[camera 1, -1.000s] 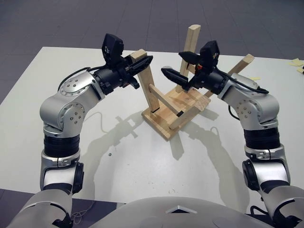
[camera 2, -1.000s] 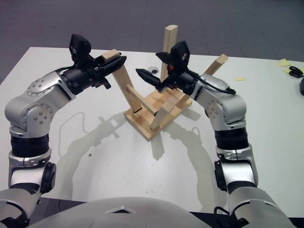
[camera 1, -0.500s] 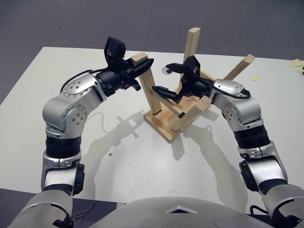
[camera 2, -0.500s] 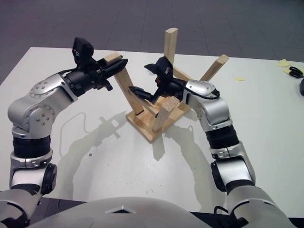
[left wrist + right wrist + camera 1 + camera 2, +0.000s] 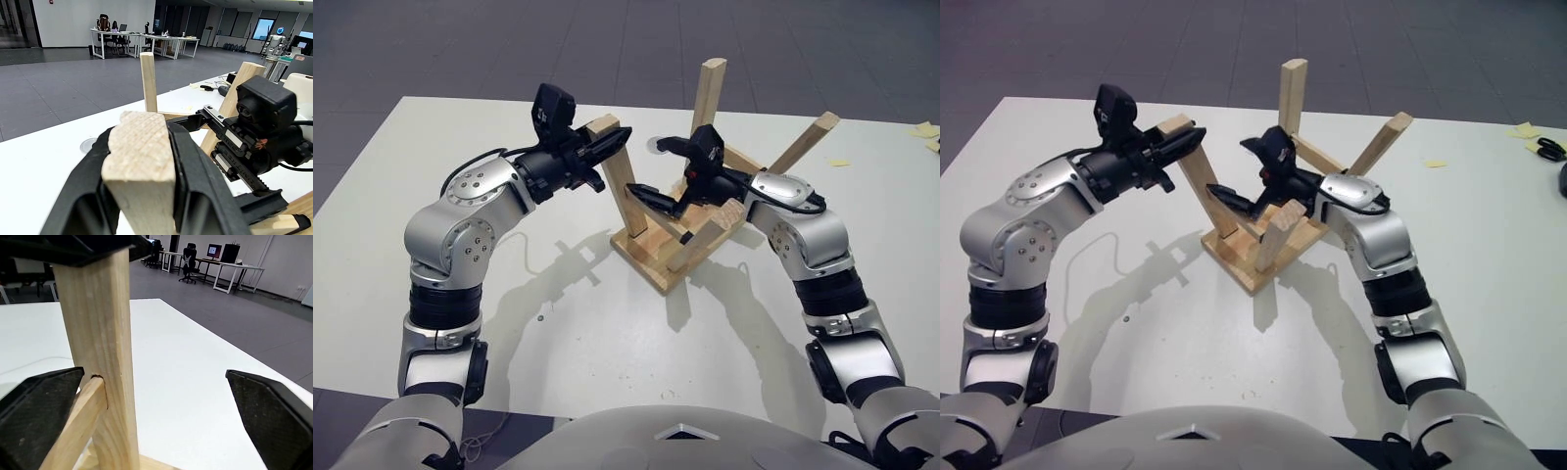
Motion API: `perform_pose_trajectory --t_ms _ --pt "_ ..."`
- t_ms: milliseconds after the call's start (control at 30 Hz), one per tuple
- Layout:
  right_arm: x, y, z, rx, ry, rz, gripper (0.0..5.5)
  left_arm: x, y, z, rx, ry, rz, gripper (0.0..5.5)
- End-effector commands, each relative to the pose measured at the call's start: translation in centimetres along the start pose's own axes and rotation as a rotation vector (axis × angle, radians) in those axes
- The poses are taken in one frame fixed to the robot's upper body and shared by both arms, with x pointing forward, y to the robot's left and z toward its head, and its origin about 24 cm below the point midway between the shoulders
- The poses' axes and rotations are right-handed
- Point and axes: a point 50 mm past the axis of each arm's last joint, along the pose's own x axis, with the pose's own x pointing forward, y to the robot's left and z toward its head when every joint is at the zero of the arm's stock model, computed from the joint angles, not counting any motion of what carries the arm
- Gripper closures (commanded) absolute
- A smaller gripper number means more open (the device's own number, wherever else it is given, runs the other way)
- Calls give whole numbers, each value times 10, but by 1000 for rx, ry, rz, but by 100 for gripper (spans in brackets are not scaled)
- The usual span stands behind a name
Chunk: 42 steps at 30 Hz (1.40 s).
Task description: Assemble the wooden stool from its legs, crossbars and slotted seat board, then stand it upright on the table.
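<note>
The pale wooden stool (image 5: pixel 671 245) is seen at the centre of the left eye view. It is turned upside down, with its seat board resting on the white tabletop (image 5: pixel 597 343) and its square legs pointing up. The top end of the leg (image 5: pixel 619 186) nearest the frame's left is pinched by the left pincer (image 5: pixel 612 140), its black fingers (image 5: pixel 190 161) pressed against two opposite sides. The right pincer (image 5: pixel 646 164) is spread wide just right of that same leg, lower down. One of its fingers is placed beside the joint where a crossbar (image 5: pixel 78 421) meets the leg, the other well apart from the wood. Yellow paper notes (image 5: pixel 922 128) are seen at the upper right edge.
</note>
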Motion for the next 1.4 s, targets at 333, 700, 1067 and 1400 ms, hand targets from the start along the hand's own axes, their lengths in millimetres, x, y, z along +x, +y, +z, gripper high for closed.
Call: perform_pose_trajectory --t_ms 333,700,1067,1400 --pt "-57 -17 133 151 -548 -98 10 -6 -17 -50 94 240 27 441" --pt "-55 -14 129 141 -533 -172 10 -3 1 -44 -1 137 189 333" --pt "-50 -7 121 149 -512 -150 10 0 15 -16 -124 -51 157 145" --pt "-49 -6 116 165 -515 -154 10 -7 39 95 33 -386 256 12"
